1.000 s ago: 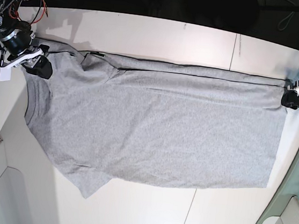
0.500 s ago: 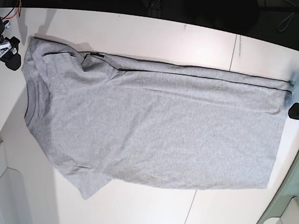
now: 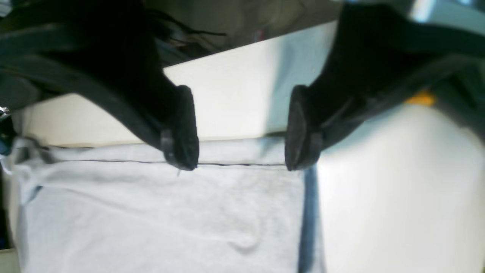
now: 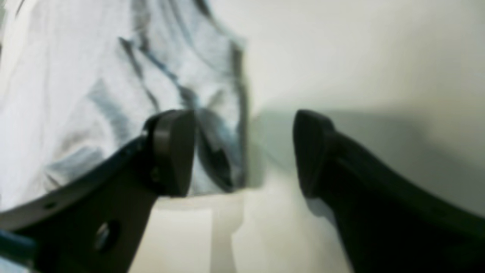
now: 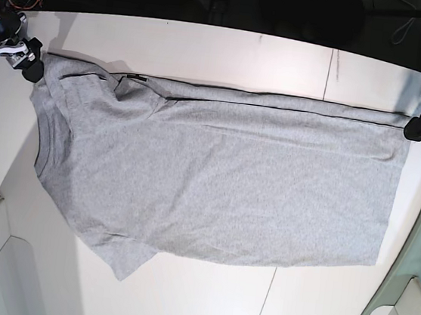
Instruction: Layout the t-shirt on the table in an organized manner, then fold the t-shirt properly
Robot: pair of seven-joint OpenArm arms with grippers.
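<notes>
Lying flat, t-shirt (image 5: 223,182) shows no legible lettering.

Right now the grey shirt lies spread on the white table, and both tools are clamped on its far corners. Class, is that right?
Not quite. The shirt does lie spread on the table, but both wrist views show open jaws with nothing between them: the left tool and right tool grip nothing.
</notes>
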